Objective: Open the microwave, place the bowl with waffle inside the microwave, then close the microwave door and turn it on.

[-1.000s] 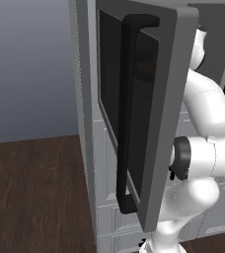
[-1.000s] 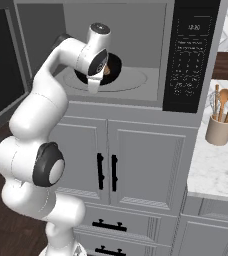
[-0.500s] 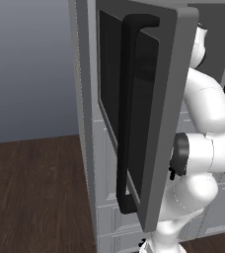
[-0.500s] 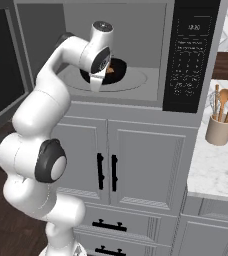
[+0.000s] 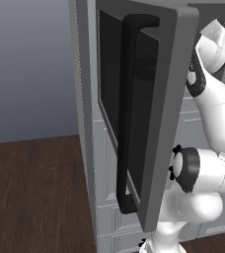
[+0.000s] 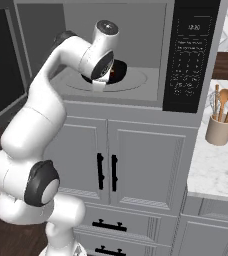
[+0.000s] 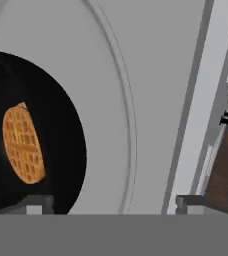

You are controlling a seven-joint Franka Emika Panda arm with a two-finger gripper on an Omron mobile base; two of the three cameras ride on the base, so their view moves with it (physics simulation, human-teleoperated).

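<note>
- While the microwave door [image 5: 149, 113] stands swung wide open, its long black handle [image 5: 127, 113] faces the left base camera, and the dark glass sits behind the bar.
- Inside the microwave [image 6: 136, 55], the white arm [image 6: 46, 105] reaches in over the round turntable [image 6: 136, 82] on the light grey floor.
- From the hand camera, the black bowl [image 7: 51, 135] sits on the turntable, on the left side of that picture, with the golden waffle [image 7: 23, 145] lying in it.
- The gripper [image 7: 113, 204] is above the turntable, right beside the bowl. Its two fingers [image 7: 188, 202] are spread apart with nothing between them, and one finger tip is over the bowl's edge.
- On the bench [image 6: 221, 170] to the right of the microwave, a tan cup [image 6: 220, 131] holds wooden spoons.
- Light grey cabinet doors [image 6: 111, 165] with short black handles sit under the microwave.
</note>
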